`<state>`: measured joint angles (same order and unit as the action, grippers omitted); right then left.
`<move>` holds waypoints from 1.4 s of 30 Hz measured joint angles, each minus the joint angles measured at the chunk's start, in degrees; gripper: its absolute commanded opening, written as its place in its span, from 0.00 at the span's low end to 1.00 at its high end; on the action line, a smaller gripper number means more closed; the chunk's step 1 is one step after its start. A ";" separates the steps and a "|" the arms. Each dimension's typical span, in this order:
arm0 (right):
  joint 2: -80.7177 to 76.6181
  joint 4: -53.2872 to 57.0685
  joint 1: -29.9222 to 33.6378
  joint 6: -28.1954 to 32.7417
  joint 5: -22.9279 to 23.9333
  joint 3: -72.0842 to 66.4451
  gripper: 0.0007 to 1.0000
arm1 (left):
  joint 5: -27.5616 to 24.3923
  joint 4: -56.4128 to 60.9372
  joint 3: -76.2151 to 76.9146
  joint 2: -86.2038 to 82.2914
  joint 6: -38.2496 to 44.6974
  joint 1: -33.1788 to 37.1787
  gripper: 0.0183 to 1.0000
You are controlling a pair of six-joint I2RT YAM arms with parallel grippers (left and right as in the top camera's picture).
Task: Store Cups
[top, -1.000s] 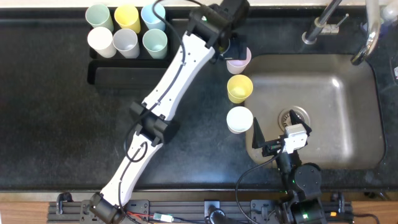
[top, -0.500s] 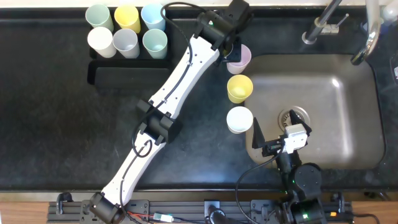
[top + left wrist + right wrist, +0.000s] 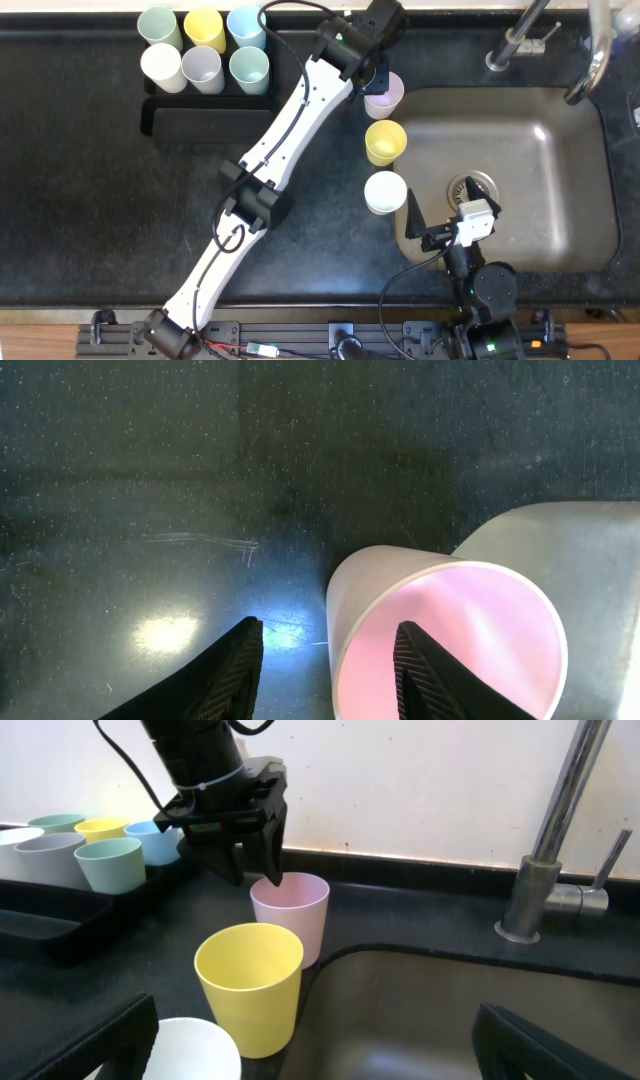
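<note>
A pink cup (image 3: 385, 94) stands on the dark counter at the sink's corner, with a yellow cup (image 3: 386, 142) and a white cup (image 3: 385, 192) in a row nearer me. My left gripper (image 3: 328, 672) is open over the pink cup (image 3: 440, 630), one finger outside its wall and the other inside the rim. The right wrist view shows that left gripper (image 3: 247, 860) at the pink cup's (image 3: 290, 915) far rim, behind the yellow cup (image 3: 250, 982) and white cup (image 3: 190, 1050). My right gripper (image 3: 318, 1045) stands open near the sink's front edge, holding nothing.
A black tray (image 3: 190, 118) at the back left holds several upright cups (image 3: 203, 48) in two rows. The steel sink (image 3: 530, 170) takes up the right side, with its faucet (image 3: 518, 40) behind it.
My left gripper has shifted slightly right and down, settling over the pink cup's rim. The right arm and the cups have not moved.
</note>
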<state>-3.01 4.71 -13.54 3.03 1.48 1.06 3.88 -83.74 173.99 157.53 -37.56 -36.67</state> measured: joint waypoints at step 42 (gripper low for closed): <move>0.00 0.02 0.00 -0.07 0.00 0.00 1.00 | 5.95 18.47 -48.68 -56.19 9.75 20.28 0.02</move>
<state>-3.01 4.73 -13.54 2.96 1.48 1.06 9.82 -65.28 125.32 101.34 -27.81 -16.38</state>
